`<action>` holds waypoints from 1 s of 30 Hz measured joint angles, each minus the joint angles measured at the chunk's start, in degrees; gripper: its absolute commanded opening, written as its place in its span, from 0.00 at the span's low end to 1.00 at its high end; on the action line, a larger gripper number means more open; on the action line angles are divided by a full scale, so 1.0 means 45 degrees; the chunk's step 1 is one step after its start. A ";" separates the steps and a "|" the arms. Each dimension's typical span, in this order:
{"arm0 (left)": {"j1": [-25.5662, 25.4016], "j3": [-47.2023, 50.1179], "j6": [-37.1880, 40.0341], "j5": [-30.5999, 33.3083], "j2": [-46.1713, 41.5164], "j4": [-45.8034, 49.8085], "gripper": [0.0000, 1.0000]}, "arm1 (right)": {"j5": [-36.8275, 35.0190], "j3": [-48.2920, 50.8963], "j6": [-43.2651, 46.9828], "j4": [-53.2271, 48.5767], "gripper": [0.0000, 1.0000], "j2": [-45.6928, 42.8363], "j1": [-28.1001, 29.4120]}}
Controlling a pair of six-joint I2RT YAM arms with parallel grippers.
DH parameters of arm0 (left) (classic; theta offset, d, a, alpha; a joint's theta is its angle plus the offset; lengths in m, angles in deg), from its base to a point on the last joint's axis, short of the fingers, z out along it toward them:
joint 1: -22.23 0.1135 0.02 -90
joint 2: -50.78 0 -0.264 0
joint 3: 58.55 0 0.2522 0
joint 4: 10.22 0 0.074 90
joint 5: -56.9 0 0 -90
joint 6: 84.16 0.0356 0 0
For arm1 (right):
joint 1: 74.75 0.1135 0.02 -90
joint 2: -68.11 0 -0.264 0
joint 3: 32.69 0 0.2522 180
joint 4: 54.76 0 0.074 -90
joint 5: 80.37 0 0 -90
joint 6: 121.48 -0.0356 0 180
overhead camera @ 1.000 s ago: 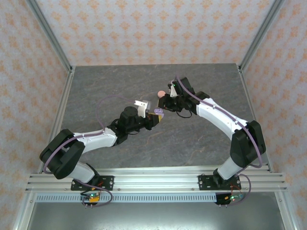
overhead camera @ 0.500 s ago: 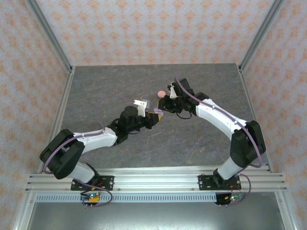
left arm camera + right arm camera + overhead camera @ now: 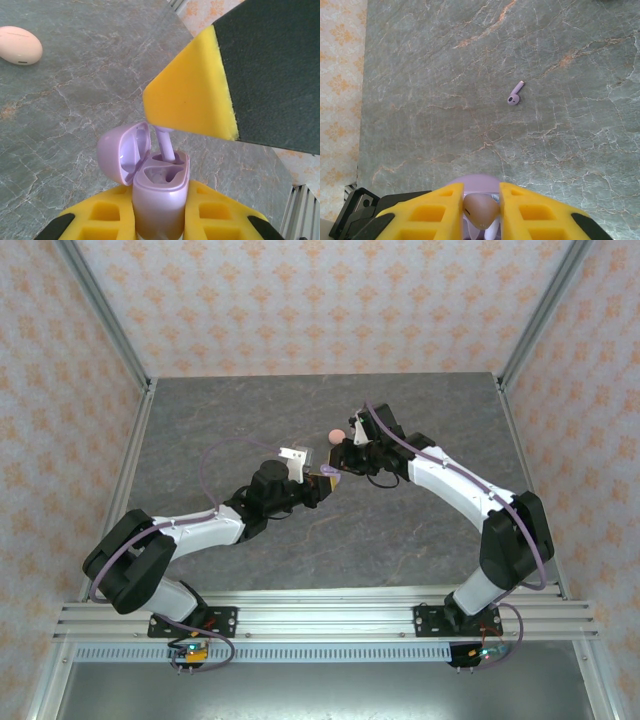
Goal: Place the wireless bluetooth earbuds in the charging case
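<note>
— Where is the lilac earbud [image 3: 165, 145] seen?
— It is held stem-down in one socket of the open lilac charging case [image 3: 160, 195], pinched by the right claw [image 3: 481, 207] above the case.
— And the case itself?
— It is gripped upright by the left claw [image 3: 160, 220]. A second lilac earbud [image 3: 515, 95] is seen on the desk [image 3: 420, 75] beyond the case, and a pink case [image 3: 19, 45] well apart from it.

No letter, number, brand or sign can be read in any view. The glossy lilac plastic charging case [image 3: 159, 205] and the pale pink egg-shaped plastic case [image 3: 19, 45] have plain surfaces. The wallpaper [image 3: 320, 300] carries only an orange ornament.
</note>
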 measured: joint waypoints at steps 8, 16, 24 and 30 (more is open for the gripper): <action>0.0000 -0.0189 0.0005 0.0131 0.0000 0.0000 0.15 | -0.0146 0.0019 -0.0141 -0.0049 0.24 -0.0374 0.0155; -0.0029 -0.0194 0.0005 0.0248 0.0000 0.0000 0.15 | -0.0185 0.0019 -0.0238 -0.0073 0.26 -0.0379 0.0155; -0.0083 -0.0189 0.0165 0.0301 -0.0039 0.0024 0.15 | -0.0073 0.0019 -0.0180 -0.0442 0.33 -0.0379 0.0262; -0.0083 -0.0189 0.0636 0.0267 -0.0515 0.0398 0.15 | -0.0087 0.0015 -0.0087 -0.0568 0.36 -0.0505 0.0272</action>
